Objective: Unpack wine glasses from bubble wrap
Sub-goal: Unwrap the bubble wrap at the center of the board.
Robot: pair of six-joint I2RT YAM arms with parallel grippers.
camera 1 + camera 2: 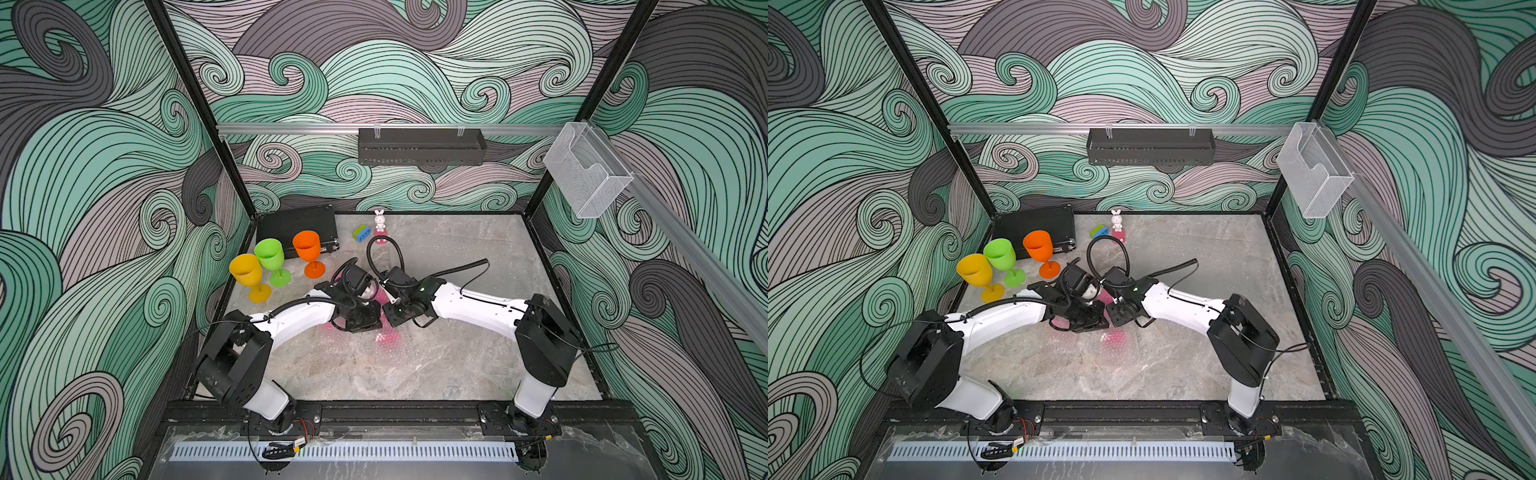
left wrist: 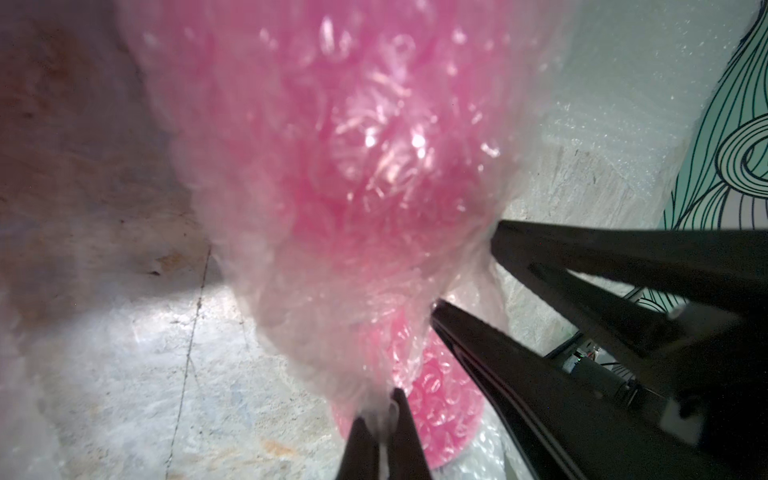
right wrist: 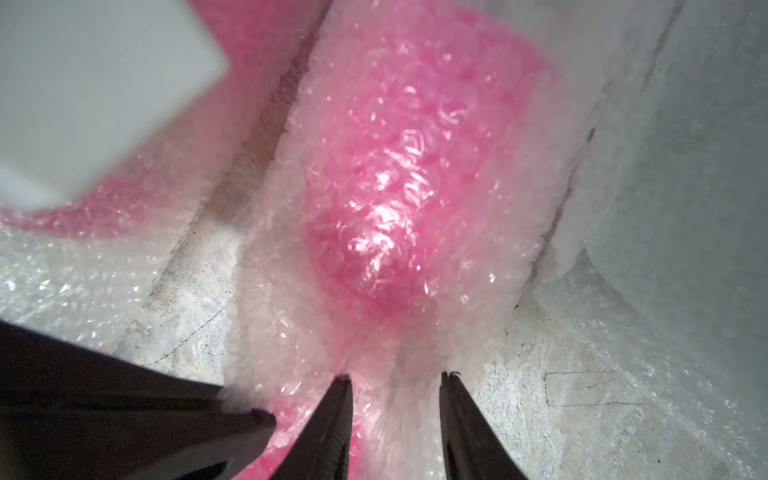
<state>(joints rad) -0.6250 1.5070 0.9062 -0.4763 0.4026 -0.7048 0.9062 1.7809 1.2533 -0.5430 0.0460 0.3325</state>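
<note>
Hot pink goblet (image 3: 395,187) shows through whitish dimpled bubble wrap (image 3: 278,299)

Wine glasses, unwrapped: yellow goblet (image 1: 247,270), lime green goblet (image 1: 270,254) and orange goblet (image 1: 307,246), upright in a close row at the far left of the table (image 1: 415,374).
Wrapped: pink goblet (image 3: 399,178), lying mid-table inside a clear, dimpled bubble wrap (image 3: 270,270) tube. A second pink goblet (image 3: 124,208) is just beside it, also wrapped, pose unclear.

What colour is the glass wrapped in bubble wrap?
Hot pink: the glass shows through the bubble wrap, best in the right wrist view.
</note>
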